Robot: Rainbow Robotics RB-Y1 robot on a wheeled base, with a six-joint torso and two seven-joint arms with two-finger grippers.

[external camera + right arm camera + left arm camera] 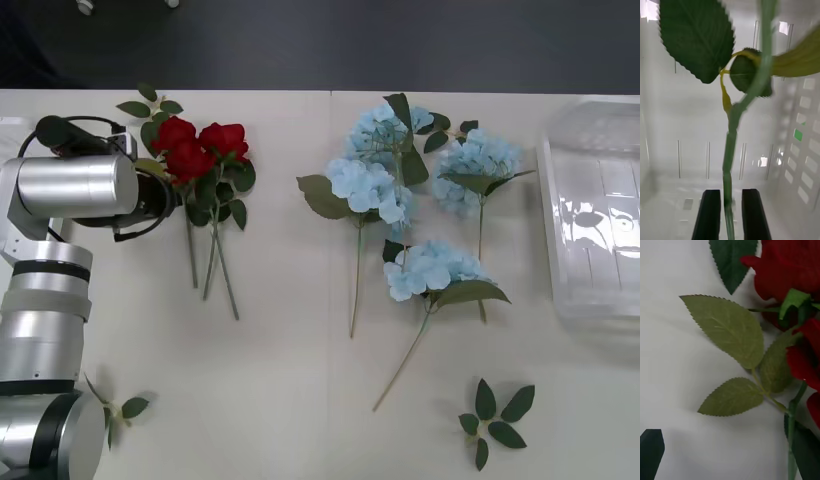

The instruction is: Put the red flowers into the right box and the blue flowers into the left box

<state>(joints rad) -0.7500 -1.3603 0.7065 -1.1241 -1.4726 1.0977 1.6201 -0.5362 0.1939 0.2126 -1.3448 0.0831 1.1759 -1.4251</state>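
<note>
Front view shows the task at an early stage. Three red roses (pixel 205 150) lie in a bunch near the far left part of the desk (pixel 290 400), and four blue hydrangea clusters (pixel 420 200) lie spread near its middle. None of these is in a box yet. One white tray (pixel 560 230) stands at the right edge of the desk.

In the right wrist view, the right gripper (pixel 728 215) has its two black fingers (pixel 709 213) opening around a thin green stem (pixel 730 150), with a ribbed white tray floor (pixel 685 123) close behind it. I judge this is the fourth rose, being released into the right box; its bloom is hidden. The stem runs straight away from the fingers.

The roses point their blooms to the far edge of the desk and their stems to the near edge, long axis nearly front to back. The hydrangeas lie the same way, one slanted.

The left gripper (pixel 165 195) is at the left side of the rose bunch; in the left wrist view, one black finger (pixel 651 453) sits at the corner above rose leaves (pixel 728 330), so the claw seems spread and holds nothing.
</note>
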